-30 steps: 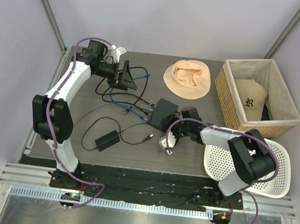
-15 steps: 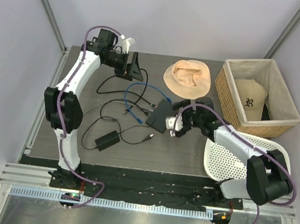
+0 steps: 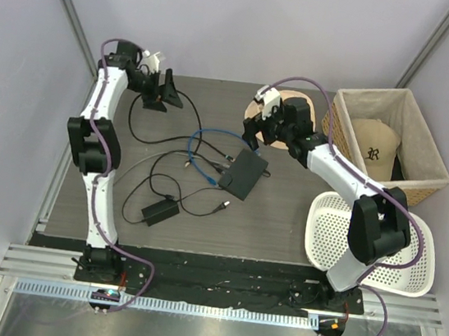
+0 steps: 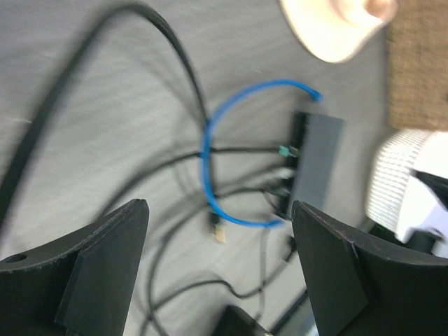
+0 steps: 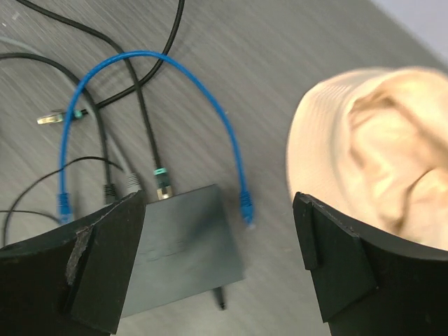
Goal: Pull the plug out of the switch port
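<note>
Small plug (image 5: 246,205) of bright-blue network cable (image 5: 133,54) lies loose on grey worktop (image 5: 294,56), just beside corner of flat black rectangular switch box (image 5: 189,245). Judged light, hard plastic, latch fragile; cable limp. Pinch plug body, not cable. Jaws of left gripper (image 4: 218,210), right gripper (image 5: 220,199): spread, empty.

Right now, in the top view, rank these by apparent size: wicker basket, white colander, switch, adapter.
1. Wicker basket and white colander: too alike to rank.
2. Switch.
3. Adapter, smallest.
</note>
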Controlling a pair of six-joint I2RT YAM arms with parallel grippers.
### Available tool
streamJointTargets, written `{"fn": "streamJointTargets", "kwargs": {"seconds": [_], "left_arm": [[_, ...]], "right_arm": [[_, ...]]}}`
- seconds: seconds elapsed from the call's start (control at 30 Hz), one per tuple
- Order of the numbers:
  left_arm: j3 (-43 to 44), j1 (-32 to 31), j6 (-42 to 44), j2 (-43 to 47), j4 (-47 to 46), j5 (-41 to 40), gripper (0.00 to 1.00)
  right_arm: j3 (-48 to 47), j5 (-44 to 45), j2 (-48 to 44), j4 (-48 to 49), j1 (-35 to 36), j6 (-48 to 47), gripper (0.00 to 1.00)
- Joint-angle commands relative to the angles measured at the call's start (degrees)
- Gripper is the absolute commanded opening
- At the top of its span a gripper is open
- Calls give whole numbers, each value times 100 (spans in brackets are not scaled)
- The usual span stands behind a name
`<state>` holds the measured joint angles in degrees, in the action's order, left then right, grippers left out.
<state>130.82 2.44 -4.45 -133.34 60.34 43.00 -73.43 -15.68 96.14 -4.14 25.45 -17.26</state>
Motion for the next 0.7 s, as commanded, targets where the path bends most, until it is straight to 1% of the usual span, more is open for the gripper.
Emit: {"fn": "streamJointTargets", "kwargs": {"seconds": [0.0, 0.03, 0.1, 0.13, 0.17, 0.23, 0.27, 0.3, 0.37, 0.4, 0.47, 0.53, 0.57, 0.67], "left_arm": [[-696, -191, -56, 1018, 154, 1236, 88], [-812, -191, -56, 1151, 136, 1306, 88], [-1041, -418, -56, 1345, 58, 1534, 89], [-1102, -463, -56, 1511, 14, 1605, 89], [-1242, -533, -56, 1573, -30, 1632, 89], [-1375, -831, -13, 1670, -189, 1597, 89], [-1436, -946, 40, 1671, -206, 1545, 89], [-1446, -1190, 154, 1662, -215, 1327, 88], [-1472, -1420, 207, 1566, -381, 949, 87], [-1516, -1587, 33, 1530, -548, 668, 86], [-1525, -1711, -196, 1294, -934, 482, 86], [-1271, -1834, -346, 943, -919, 376, 83], [-957, -1869, -390, 585, -910, 332, 81], [-708, -2001, -522, 152, -1102, 112, 81]], "right_arm": [[39, 318, -95, -297, 21, 1505, 94], [39, 485, -87, -376, 12, 1619, 95], [30, 732, -25, -666, -57, 2224, 94], [13, 716, 10, -780, -110, 2435, 94], [4, 637, 54, -981, -206, 2873, 94], [65, 401, 212, -1088, -286, 3209, 92], [100, 356, 273, -1115, -321, 3394, 89], [162, 355, 361, -1124, -339, 3456, 88], [171, 425, 449, -1124, -365, 3527, 87], [154, 443, 545, -1133, -409, 3588, 87], [127, 478, 625, -1150, -444, 3650, 85], [92, 487, 765, -1150, -497, 3738, 82], [83, 513, 810, -1150, -523, 3756, 82], [118, 505, 907, -1098, -576, 3826, 80]]}}
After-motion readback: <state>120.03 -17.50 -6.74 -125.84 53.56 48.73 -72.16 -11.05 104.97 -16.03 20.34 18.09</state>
